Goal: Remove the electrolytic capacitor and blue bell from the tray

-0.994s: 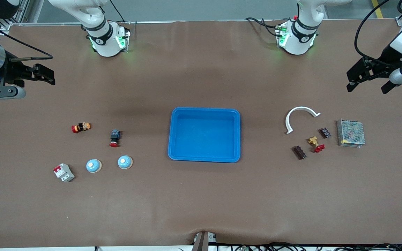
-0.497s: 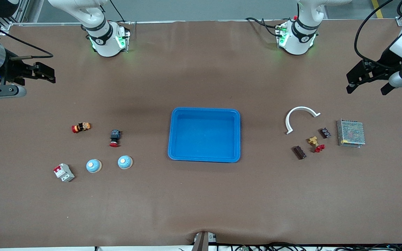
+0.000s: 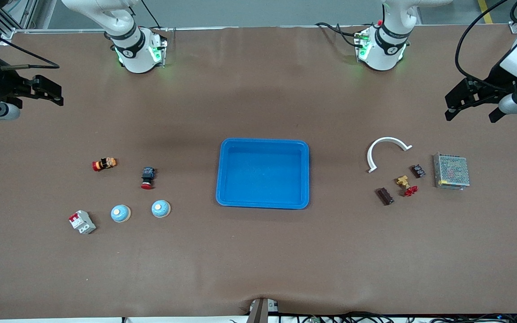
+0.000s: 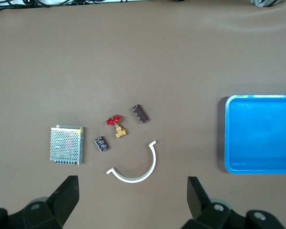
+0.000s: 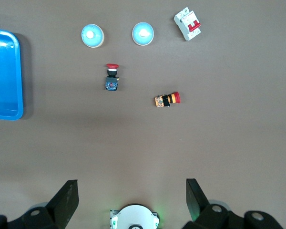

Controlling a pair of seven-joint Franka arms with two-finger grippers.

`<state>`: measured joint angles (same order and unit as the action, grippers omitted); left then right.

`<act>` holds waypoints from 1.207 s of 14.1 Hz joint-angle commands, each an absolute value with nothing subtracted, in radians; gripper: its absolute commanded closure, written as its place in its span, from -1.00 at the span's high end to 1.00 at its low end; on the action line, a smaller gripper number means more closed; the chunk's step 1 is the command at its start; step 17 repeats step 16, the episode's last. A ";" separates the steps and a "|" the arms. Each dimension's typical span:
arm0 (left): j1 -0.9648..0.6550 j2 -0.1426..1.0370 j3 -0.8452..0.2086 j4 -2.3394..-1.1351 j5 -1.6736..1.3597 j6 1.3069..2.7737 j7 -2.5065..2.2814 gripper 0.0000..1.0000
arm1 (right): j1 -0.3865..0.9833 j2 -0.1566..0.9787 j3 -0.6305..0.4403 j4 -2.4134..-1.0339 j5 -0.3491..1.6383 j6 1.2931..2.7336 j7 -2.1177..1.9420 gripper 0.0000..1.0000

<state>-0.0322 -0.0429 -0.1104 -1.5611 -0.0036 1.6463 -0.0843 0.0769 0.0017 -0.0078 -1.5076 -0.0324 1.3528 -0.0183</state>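
left end effector [image 3: 473, 106]: up over the table's [image 3: 258, 260] left-arm end, fingers wide, empty
right end effector [image 3: 48, 90]: over the right-arm end, fingers wide, empty

text: none legible | labels, brands, numbers, signs: none that can be read on any object, on the table, or on either arm in any view

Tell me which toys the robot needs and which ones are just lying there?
Needed: two blue bells, two dark capacitors, blue tray.

Just lying about: white breaker, two red-capped buttons, white curved strip, brass valve, metal mesh box.
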 commanded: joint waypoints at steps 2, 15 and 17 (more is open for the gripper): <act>-0.032 -0.023 -0.110 -1.540 -0.014 1.562 -0.094 1.00 | 0.083 -0.011 -0.028 -1.503 -0.034 1.351 -0.098 1.00; -0.028 -0.021 -0.114 -1.537 -0.009 1.493 -0.095 1.00 | 0.025 0.057 -0.017 -1.456 -0.029 1.433 -0.144 1.00; -0.026 -0.023 -0.114 -1.537 -0.009 1.494 -0.094 1.00 | 0.025 0.058 -0.017 -1.456 -0.028 1.433 -0.141 1.00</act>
